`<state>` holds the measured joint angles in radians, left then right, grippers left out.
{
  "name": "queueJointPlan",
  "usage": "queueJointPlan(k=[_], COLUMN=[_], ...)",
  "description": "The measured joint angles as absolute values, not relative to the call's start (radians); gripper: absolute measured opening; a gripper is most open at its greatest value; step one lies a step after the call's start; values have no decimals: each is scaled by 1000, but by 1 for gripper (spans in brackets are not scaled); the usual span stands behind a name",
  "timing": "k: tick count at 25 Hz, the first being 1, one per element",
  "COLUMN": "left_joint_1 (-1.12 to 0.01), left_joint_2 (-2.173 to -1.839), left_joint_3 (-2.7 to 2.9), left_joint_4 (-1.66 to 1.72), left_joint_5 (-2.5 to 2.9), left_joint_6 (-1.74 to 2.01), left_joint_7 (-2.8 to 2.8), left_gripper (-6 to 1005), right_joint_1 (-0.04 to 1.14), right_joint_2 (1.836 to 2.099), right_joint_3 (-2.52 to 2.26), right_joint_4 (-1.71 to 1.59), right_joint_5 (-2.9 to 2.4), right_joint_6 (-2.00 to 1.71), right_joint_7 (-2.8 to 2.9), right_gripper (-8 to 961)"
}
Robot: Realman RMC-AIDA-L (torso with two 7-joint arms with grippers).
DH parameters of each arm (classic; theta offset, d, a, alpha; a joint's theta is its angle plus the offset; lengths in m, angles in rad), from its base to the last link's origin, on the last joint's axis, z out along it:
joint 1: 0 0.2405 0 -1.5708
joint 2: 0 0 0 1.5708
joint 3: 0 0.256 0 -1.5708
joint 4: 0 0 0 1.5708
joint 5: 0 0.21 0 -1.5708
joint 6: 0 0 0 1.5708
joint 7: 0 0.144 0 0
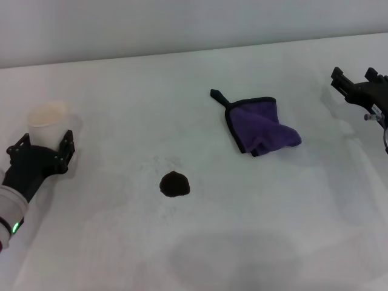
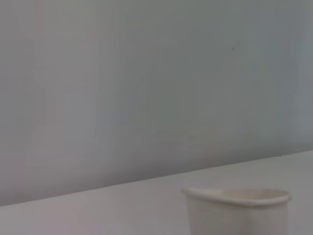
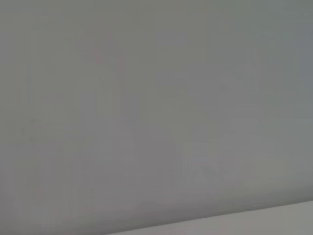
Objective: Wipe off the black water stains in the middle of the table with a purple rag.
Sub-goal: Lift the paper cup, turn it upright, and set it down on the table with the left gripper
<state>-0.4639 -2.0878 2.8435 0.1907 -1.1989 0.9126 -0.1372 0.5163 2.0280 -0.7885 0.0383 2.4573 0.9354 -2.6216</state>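
Note:
The black water stain (image 1: 174, 183) is one small round blot near the middle of the white table (image 1: 200, 254). The purple rag (image 1: 260, 125), black-edged with a loop at one corner, lies crumpled behind and to the right of the stain. My right gripper (image 1: 354, 80) hovers at the right edge, well right of the rag, jaws apart and empty. My left gripper (image 1: 43, 145) is at the far left, its fingers closed around the base of an upright white paper cup (image 1: 48, 120). The cup's rim also shows in the left wrist view (image 2: 237, 197).
A pale wall runs behind the table's far edge (image 1: 194, 51). The right wrist view shows only that wall and a strip of table.

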Motion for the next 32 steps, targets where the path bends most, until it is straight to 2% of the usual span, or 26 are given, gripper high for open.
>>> queueJointPlan(k=[6,11,25,32], left_joint_1=[-458,-455,-421,-391], left_joint_2=[-2089,-2089,-2089,-2088], left_joint_3=[2825,2823,2822,2822], left_joint_4=[200,200,217,228], left_joint_5=[-1201,-1201,-1198,-1198], left_joint_6=[896,888,902,937], left_joint_7=[-140,-139,-134,-137], left_gripper=[506,630,893,894], right_joint_1=[518,519,511,509], right_joint_2=[2028,2028,2028,2028], right_joint_3=[-788,-787,-788,-790], right_joint_4=[38,38,38,40], right_joint_5=[2457,2457,2457,2457], right_joint_6=[935,936,939,942], right_joint_7=[-2622,-2622,-2622,-2622], right_gripper=[870,871,871,871])
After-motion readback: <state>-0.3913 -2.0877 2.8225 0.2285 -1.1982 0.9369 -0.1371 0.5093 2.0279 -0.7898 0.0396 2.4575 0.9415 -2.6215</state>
